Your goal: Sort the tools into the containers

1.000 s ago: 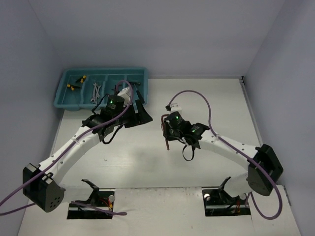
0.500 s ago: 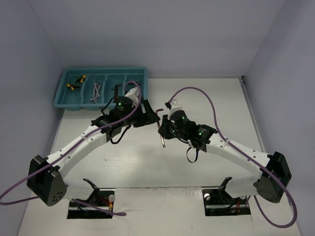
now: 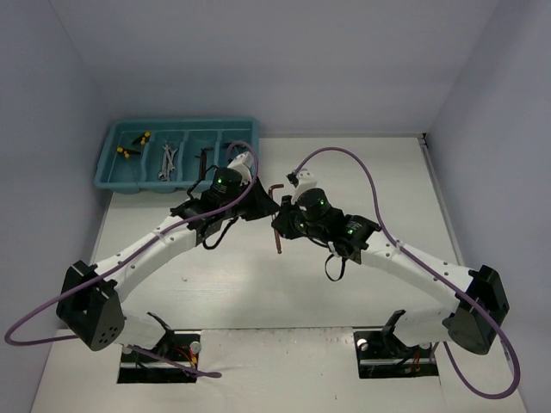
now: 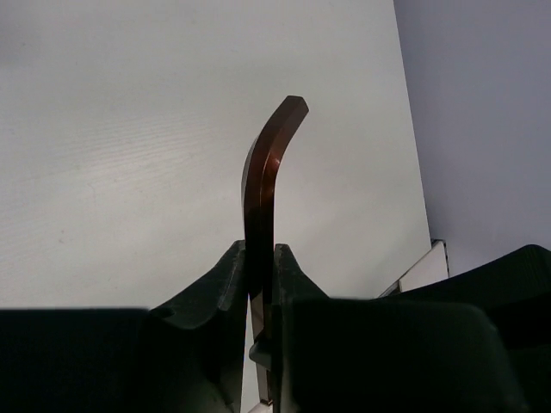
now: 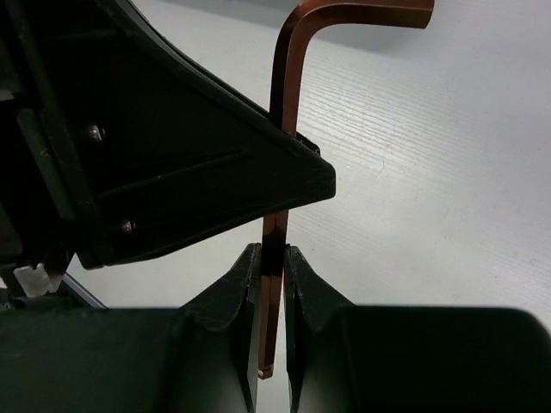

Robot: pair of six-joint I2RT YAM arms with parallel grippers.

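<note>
Near the middle of the white surface (image 3: 362, 163), a little right of the teal tray (image 3: 105, 169), the two arms meet around one thin dark red L-shaped key (image 3: 278, 243); both hands have hold of it, and it is held off the surface. The left hand (image 3: 263, 205) is closed tight on the shaft, its black fingers (image 4: 225, 280) pressed to either side with no gap showing; beyond the fingertips the key (image 4: 263, 198) curves up into its bend. The right hand (image 3: 285, 225) is pinched on the same shaft nearer the plain end (its own camera shows the key (image 5: 284, 129) squeezed between both pads, the plain tip reaching back just past them); a black finger of the left hand crosses the shaft between that grip and the short leg. From above, the short leg lies on the far side and the long leg points toward the near edge. In the tray, the leftmost compartment holds yellow-and-black pieces (image 3: 133, 146); the next holds silver wrenches (image 3: 168, 161); a dark item (image 3: 203, 158) lies in the third, too small to identify.
</note>
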